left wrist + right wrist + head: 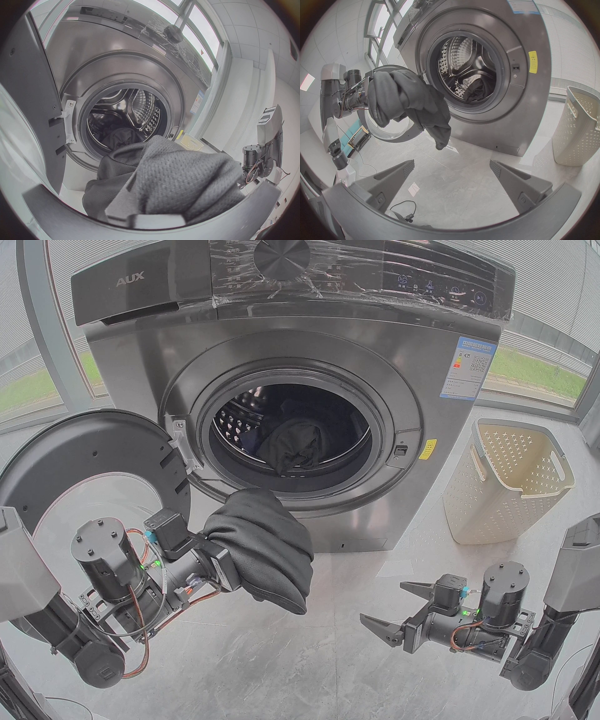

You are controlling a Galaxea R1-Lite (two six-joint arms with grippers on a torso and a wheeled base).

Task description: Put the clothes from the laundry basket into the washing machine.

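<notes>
The washing machine [294,396] stands with its round door [94,471] swung fully to the left, which leaves the drum mouth free for loading. One dark garment [294,443] already lies inside the drum. The laundry basket [509,484] sits on the floor just beside the machine's right side, near the right arm. The left gripper [220,564] is clamped on a dark grey bundle [269,546], held just below and in front of the opening, probably ready to push in. The bundle is a textured knit that hangs in thick, soft folds. The right gripper [384,602] hovers low over the floor, jaws spread wide and holding nothing.
</notes>
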